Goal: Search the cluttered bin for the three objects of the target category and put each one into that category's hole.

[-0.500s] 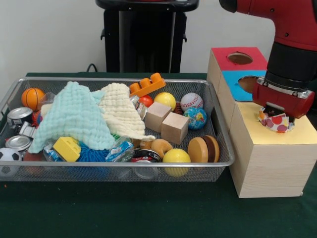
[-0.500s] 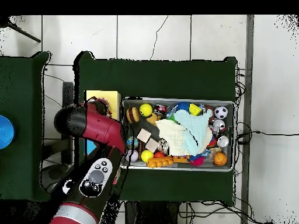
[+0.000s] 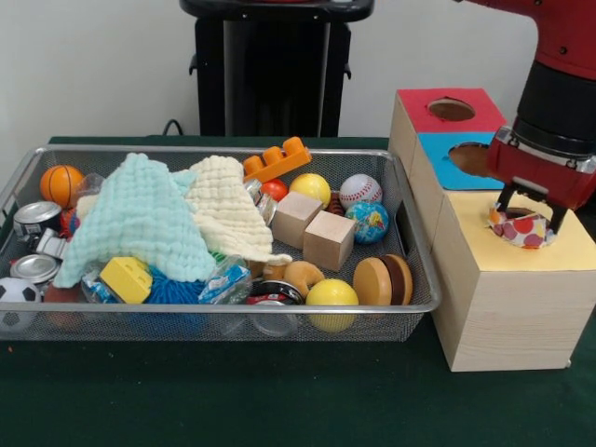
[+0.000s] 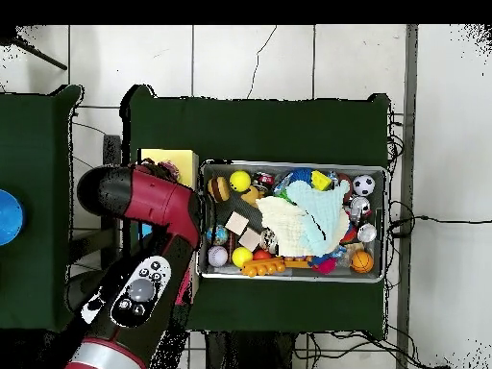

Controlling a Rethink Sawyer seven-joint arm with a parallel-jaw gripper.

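A spotted white cloth [image 3: 520, 228] sits bunched on the yellow top [image 3: 577, 253] of the pale wooden box, over the hole, which it partly hides. My gripper [image 3: 533, 210] hangs just above the cloth, its fingers [image 3: 507, 198] spread to either side and holding nothing. The wire mesh bin [image 3: 233, 306] lies to the left, full of toys. No other spotted cloth shows in it. In the overhead view the arm covers the gripper. The yellow box [image 4: 163, 158], the cloth [image 4: 171, 173] and the bin [image 4: 288, 164] show there.
A mint-green cloth [image 3: 140, 223] and a cream cloth [image 3: 223, 209] drape over the bin's clutter of balls, wooden blocks [image 3: 328, 239], cans and an orange brick [image 3: 277, 160]. The blue-topped box [image 3: 445, 169] and red-topped box [image 3: 424, 116] stand behind the yellow one.
My gripper has risen off the spotted cloth and left it on the yellow box's hole. The arm has shifted in the overhead view.
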